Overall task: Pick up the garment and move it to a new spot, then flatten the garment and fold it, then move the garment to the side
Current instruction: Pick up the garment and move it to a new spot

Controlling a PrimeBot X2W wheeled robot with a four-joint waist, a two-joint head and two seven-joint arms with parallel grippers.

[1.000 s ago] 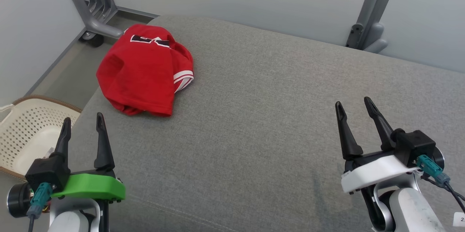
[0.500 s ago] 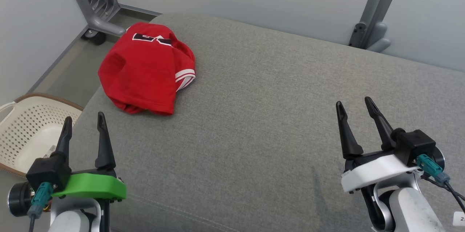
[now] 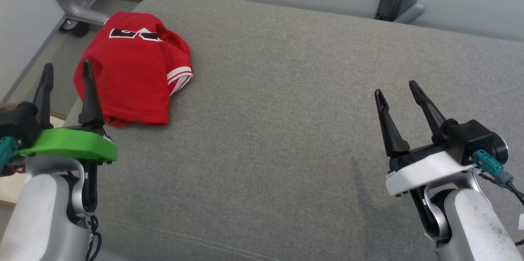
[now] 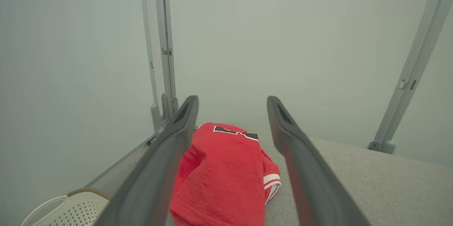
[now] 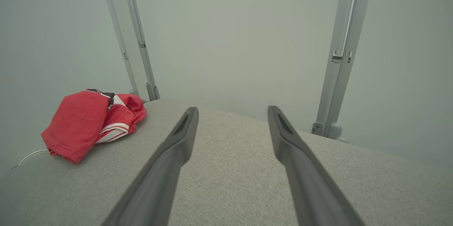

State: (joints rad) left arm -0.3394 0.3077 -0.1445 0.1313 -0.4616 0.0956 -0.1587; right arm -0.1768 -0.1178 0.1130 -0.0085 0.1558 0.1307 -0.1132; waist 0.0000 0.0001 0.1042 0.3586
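Red garment (image 3: 131, 77) lies crumpled in a heap at the far left corner of the grey fabric cushion (image 3: 286, 109), white-striped sleeve cuff poking out on its right side, black-and-white lettering at its far end. Left gripper (image 3: 67, 64), green mount, sits just near side of the garment, fingers spread wide, nothing between them. In the left wrist view the garment lies ahead between the fingers, no contact seen. Right gripper (image 3: 395, 87), white mount, is over the right part of the cushion, well apart from the garment, fingers spread, empty. White perforated basket (image 4: 63, 206) is on the floor off the cushion's left edge. Grey metal frame leg (image 3: 73, 3) stands behind the garment.
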